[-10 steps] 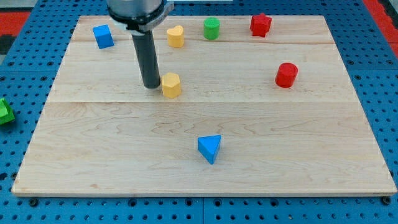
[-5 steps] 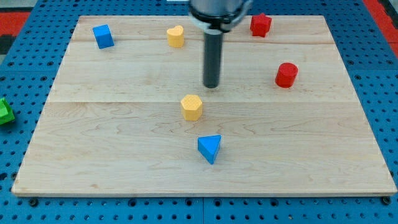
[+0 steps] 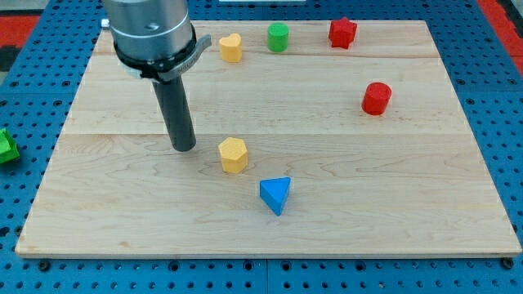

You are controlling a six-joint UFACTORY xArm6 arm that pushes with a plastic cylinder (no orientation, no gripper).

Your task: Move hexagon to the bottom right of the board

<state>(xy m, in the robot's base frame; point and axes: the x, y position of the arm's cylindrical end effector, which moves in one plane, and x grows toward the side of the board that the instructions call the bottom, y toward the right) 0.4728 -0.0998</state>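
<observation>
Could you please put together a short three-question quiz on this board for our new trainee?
1. True or false: my tip touches the yellow hexagon.
2. Which block lies nearest the yellow hexagon? A) red cylinder B) blue triangle C) green cylinder
3. Fill in: the yellow heart sits near the view's ____ edge of the board.

Key:
1. False: my tip stands to the view's left of the hexagon, with a gap of bare board between.
2. B: the blue triangle, just below and to the view's right.
3. Top.
</observation>
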